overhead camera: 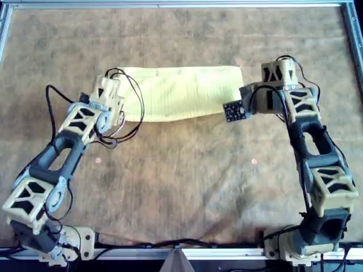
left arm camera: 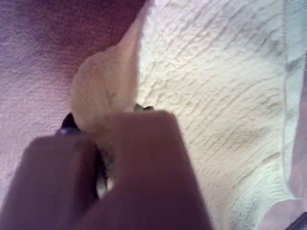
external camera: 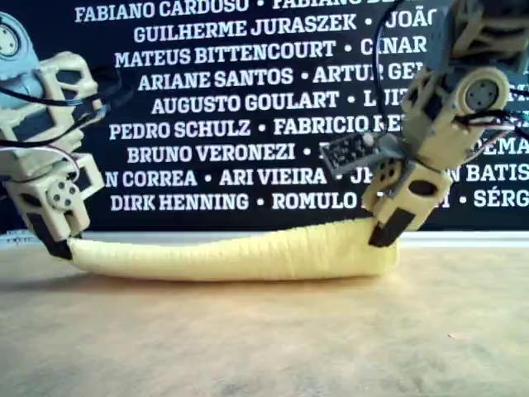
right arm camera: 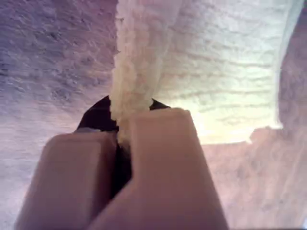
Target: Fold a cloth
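The pale yellow cloth [overhead camera: 181, 93] lies as a long folded band across the far middle of the table; in the exterior view [external camera: 248, 252] it sags between its two ends. One arm's gripper [overhead camera: 110, 95] is at its end on the overhead view's left, the other arm's gripper [overhead camera: 247, 97] at the opposite end. My first gripper [left arm camera: 103, 134] is shut on a bunched edge of the cloth [left arm camera: 216, 96]. My second gripper [right arm camera: 122, 129] is shut on a ribbed fold of the cloth [right arm camera: 216, 72]. The wrist views do not show which arm is which.
The brown mottled table covering [overhead camera: 187, 181] spreads under everything, inside a metal frame [overhead camera: 347, 34]. Both arm bases stand at the near edge. A black banner with white names [external camera: 215, 99] hangs behind the table. Cables loop by the gripper on the overhead view's left [overhead camera: 133, 122].
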Robot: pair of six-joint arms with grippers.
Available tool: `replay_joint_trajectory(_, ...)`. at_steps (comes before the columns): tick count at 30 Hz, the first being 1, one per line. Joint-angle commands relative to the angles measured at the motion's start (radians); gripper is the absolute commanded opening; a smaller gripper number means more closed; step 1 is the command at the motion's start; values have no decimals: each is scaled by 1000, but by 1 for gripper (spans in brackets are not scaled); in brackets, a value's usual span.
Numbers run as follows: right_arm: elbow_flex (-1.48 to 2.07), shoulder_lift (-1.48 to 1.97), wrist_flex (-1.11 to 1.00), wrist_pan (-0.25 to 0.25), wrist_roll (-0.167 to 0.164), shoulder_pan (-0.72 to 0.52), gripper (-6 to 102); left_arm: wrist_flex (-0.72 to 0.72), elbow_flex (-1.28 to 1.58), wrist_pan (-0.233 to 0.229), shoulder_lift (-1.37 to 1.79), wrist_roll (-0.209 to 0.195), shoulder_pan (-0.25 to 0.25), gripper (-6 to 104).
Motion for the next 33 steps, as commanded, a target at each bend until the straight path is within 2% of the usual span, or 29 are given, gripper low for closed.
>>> replay_joint_trajectory(1, 38, 201, -2, -12, -5, 0, 0, -8, -17, -9, 87, -5, 2, -1)
replay_joint_trajectory(7, 201, 380, -3, -11, -14, -2, 0, -6, -9, -11, 95, -8, 2, -1)
replay_joint_trajectory(12, 316, 451, -15, -11, -18, 0, 0, -6, 129, -11, 222, -9, -12, -1)
replay_joint_trajectory(20, 548, 557, -189, -11, -20, 2, 0, -8, 328, -6, 448, -8, -12, -1)
replay_joint_trajectory(33, 928, 815, -428, -12, -18, 2, 0, -8, 482, 6, 480, -9, -14, 0)
